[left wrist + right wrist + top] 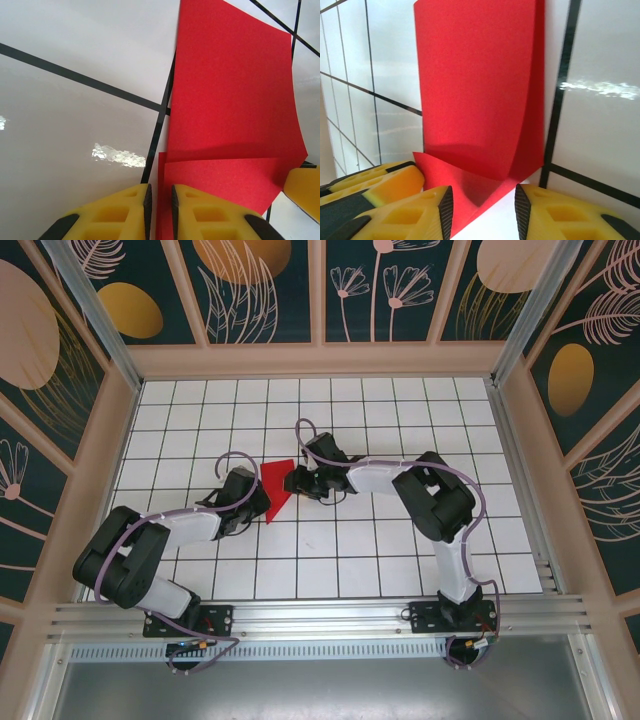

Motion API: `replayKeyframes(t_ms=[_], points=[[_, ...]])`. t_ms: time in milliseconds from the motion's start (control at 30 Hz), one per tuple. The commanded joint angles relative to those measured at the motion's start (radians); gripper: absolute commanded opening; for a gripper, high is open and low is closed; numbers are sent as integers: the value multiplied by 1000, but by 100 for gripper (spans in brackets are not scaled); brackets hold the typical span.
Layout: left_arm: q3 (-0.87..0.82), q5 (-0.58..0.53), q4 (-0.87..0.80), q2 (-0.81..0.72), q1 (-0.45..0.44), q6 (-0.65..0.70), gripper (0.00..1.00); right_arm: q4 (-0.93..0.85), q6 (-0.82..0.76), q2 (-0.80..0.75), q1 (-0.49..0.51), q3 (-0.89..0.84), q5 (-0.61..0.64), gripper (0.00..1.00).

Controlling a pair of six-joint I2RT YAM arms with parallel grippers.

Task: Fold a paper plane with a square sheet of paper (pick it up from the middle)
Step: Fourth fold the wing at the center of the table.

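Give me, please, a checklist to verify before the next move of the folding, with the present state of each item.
1. The thin bright red sheet of paper lies between both arms on the white gridded table: ok.
2. The right gripper is closed on the paper: not ok. Its fingers stand apart, with a folded corner between them.
3. The left gripper holds the paper edge: cannot tell. Its fingers leave a narrow gap, with the red edge inside it.
4. The fold is pressed flat: not ok. The upper flap curves up off the lower layer.
5. The two grippers are apart from each other: ok.
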Motion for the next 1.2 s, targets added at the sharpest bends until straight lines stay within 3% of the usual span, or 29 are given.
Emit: replayKeyframes(t_ms=[0,333,400,500,633,767,933,1033,1167], points=[[16,-15,-20,-2,11,-2,20,8,-9,26,8,44,-61,37],[18,-10,-25,-15,15,5,21,49,-12,61,10,56,-147,26],[20,-8,-31,-21,16,10,22,48,-10,64,9,57,-147,19],[24,-7,-36,-45,19,20,23,41,2,54,5,51,-105,6],[40,4,-41,-95,21,56,29,36,13,-6,6,27,-6,0],[48,11,-28,-169,21,98,42,31,52,-99,5,-26,90,0],[49,44,-5,-252,21,161,68,46,157,-227,13,-120,187,0],[18,106,74,-284,21,226,80,19,235,-279,17,-167,249,0],[-46,236,234,-296,19,334,88,-28,349,-317,26,-208,346,0]])
